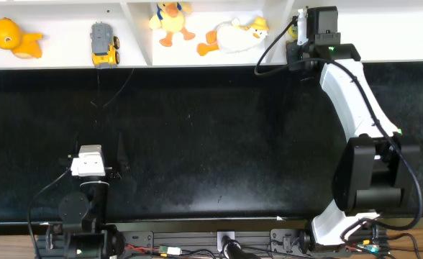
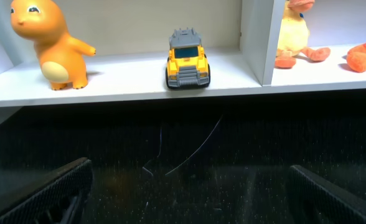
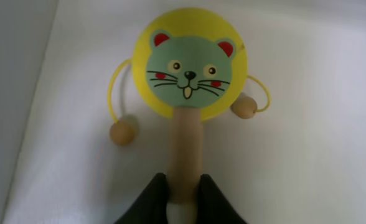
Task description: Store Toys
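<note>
Right gripper: my right gripper [image 3: 182, 186] is up in the right-hand compartment of the white shelf [image 1: 197, 60]; its jaws are pinched narrow on the end of a plain wooden handle [image 3: 186, 143].
Held toy: a round yellow wooden rattle with a green cat face [image 3: 189, 65]; its head points away from the fingers over the white shelf floor; a wooden bead [image 3: 123, 132] on a yellow cord hangs out at each side; I cannot tell whether the head rests on the floor or sits just above it.
Left gripper: my left gripper [image 2: 189, 174] is held well above the black table [image 1: 219, 144], near its own base and well apart from the shelf; its jaws stand wide with nothing between them.
Left compartment: an orange plastic dinosaur figure [image 2: 49, 43] and a yellow toy truck with a grey top [image 2: 188, 59]; both are upright and stand apart; the truck's nose faces the table.
Middle compartment: a yellow plush duck with orange feet [image 1: 171, 19], and near it a white plush bird with orange feet [image 1: 233, 36] lying on its side.
Between views: from above I get which compartment each toy and arm is in; the right wrist camera gives me the pinch on the handle and the cat face; the left wrist camera gives me the figure and truck front-on.
</note>
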You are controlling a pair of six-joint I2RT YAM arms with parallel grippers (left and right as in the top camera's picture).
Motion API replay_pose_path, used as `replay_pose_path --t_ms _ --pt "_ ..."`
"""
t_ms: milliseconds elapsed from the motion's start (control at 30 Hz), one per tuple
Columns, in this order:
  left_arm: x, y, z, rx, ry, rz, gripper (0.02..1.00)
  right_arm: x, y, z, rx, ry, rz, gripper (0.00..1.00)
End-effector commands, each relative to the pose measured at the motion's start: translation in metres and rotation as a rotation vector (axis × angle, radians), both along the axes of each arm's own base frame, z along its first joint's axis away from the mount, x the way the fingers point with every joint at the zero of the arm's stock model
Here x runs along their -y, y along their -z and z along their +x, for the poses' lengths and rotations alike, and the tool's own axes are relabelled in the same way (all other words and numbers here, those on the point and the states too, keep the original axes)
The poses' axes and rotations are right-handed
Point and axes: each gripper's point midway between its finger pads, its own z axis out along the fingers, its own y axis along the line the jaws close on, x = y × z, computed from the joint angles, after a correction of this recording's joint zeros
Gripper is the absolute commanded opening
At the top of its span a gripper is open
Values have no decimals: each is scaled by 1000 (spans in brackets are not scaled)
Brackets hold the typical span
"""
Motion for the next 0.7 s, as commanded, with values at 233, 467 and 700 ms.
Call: replay_pose_path --t_ms 233,467,700 --pt "1 0 0 3 6 16 998 -1 -17 5 30 15 21 746" --pt "1 0 0 3 6 16 998 11 -26 -43 -17 42 -9 875" --pt "1 0 0 3 6 16 998 22 -25 -132 -33 65 -42 996"
